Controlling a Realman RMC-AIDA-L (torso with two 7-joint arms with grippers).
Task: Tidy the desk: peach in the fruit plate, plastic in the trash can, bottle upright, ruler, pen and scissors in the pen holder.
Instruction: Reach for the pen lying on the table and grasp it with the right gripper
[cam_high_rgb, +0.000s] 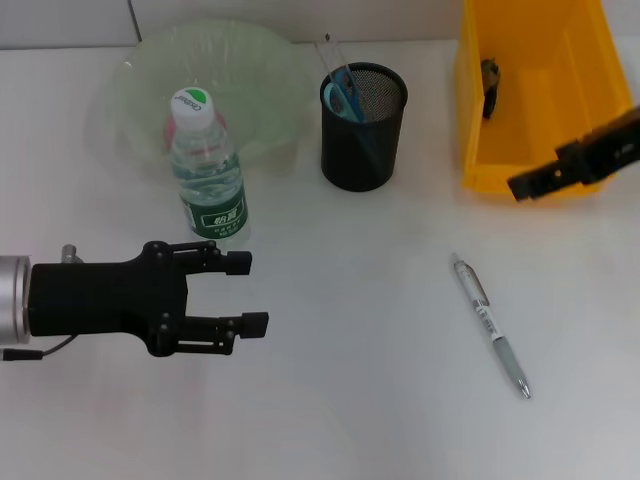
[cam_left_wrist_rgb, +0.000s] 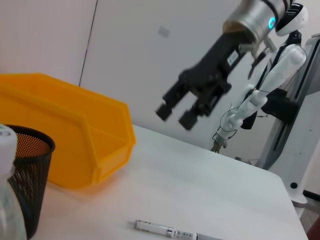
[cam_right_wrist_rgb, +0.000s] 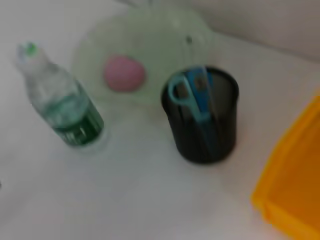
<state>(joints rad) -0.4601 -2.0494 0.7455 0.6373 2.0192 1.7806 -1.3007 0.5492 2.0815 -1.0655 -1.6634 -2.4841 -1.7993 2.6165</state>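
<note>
A clear bottle (cam_high_rgb: 205, 170) with a green label stands upright in front of the pale green fruit plate (cam_high_rgb: 250, 60). A pink peach (cam_right_wrist_rgb: 124, 73) lies in the plate. The black mesh pen holder (cam_high_rgb: 363, 125) holds blue scissors (cam_high_rgb: 345, 92) and a clear ruler (cam_high_rgb: 330, 50). A pen (cam_high_rgb: 490, 325) lies on the table at the right. My left gripper (cam_high_rgb: 245, 293) is open and empty, below the bottle. My right gripper (cam_high_rgb: 530, 183) hovers open and empty at the yellow bin's front edge; it also shows in the left wrist view (cam_left_wrist_rgb: 174, 115).
The yellow bin (cam_high_rgb: 530, 100) stands at the back right with a small dark thing (cam_high_rgb: 489, 85) inside. The white table (cam_high_rgb: 350, 400) runs toward me between the arms. A white wall backs the table.
</note>
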